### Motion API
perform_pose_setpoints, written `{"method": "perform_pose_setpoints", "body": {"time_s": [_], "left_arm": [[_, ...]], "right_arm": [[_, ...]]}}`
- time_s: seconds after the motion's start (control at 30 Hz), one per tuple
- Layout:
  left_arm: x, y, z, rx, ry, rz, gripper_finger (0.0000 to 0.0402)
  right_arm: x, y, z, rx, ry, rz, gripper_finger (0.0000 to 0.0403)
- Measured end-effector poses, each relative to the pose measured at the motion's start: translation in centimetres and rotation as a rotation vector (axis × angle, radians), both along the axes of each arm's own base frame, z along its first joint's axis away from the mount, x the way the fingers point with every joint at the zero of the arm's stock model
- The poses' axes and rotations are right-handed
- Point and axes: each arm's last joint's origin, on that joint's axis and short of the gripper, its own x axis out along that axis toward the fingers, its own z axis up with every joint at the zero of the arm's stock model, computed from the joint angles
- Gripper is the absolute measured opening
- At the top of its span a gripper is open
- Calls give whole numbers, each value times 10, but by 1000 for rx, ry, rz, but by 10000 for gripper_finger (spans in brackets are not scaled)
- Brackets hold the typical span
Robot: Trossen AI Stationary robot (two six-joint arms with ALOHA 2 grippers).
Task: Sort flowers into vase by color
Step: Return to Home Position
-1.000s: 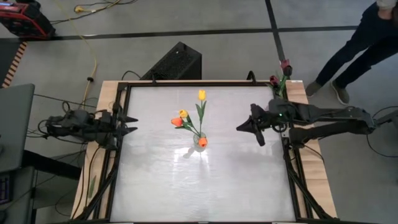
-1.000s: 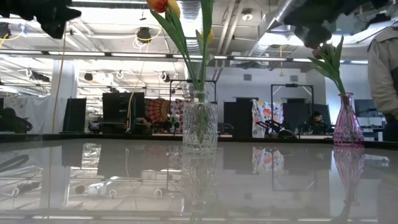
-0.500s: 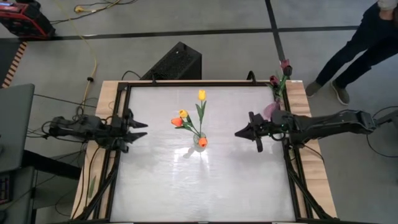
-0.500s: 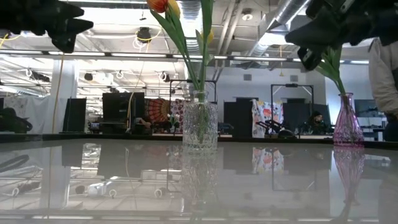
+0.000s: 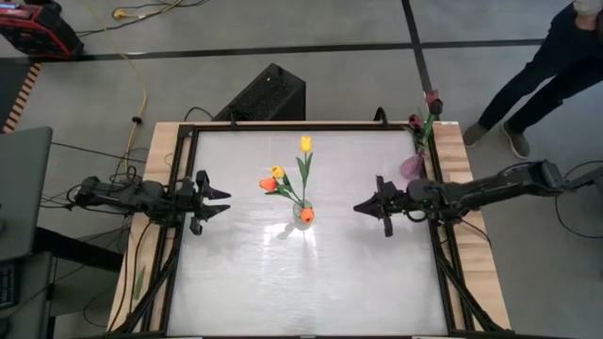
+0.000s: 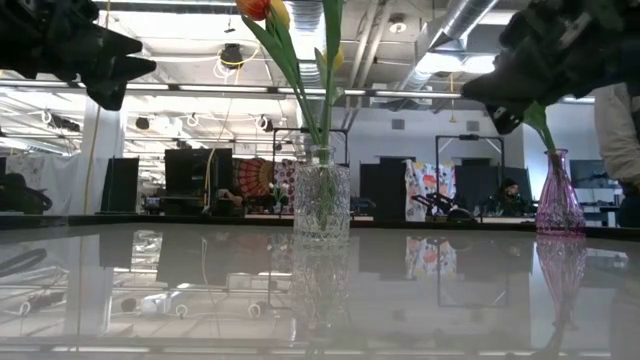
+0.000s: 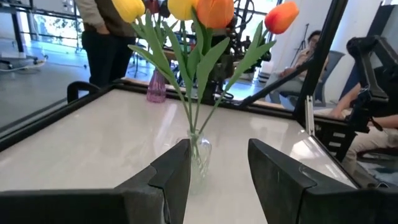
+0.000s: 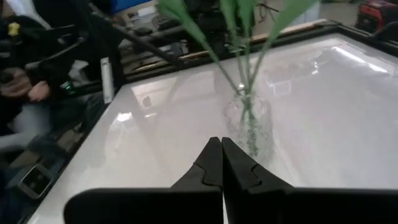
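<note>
high view: yellow and orange flowers [image 5: 287, 184] stand in the clear vase [image 5: 302, 215] mid-surface [image 5: 245, 273]; left gripper [image 5: 226, 201] at the left edge, right gripper [image 5: 358, 204] at the right.
low view: pink vase [image 6: 559, 200] at far right.
left wrist view: fingers [image 7: 171, 171] apart, empty.
right wrist view: fingers [image 8: 214, 165] pressed together, empty.

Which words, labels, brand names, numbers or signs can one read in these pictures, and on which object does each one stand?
No text can be read in any view.
The transparent vase and the pink vase carry no print.
The black box and the red machine on the floor show no legible label.
The patterned cloth behind the table has shapes, not letters.
</note>
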Motion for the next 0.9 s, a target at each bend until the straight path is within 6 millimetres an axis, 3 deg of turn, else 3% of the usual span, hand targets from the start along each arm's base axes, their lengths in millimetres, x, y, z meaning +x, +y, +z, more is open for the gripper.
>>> {"method": "perform_pose_setpoints", "body": {"time_s": [0.33, 0.57, 0.9], "left_arm": [[0, 0, 0, 0, -1, -16, 149], [0, 0, 0, 3, -3, -16, 149], [0, 0, 0, 31, -1, -14, 149]], "right_arm": [[-31, 0, 12, -64, -66, 24, 18], [-44, -10, -14, -12, -155, 8, 18], [-50, -21, -26, -4, -163, -5, 17]]}}
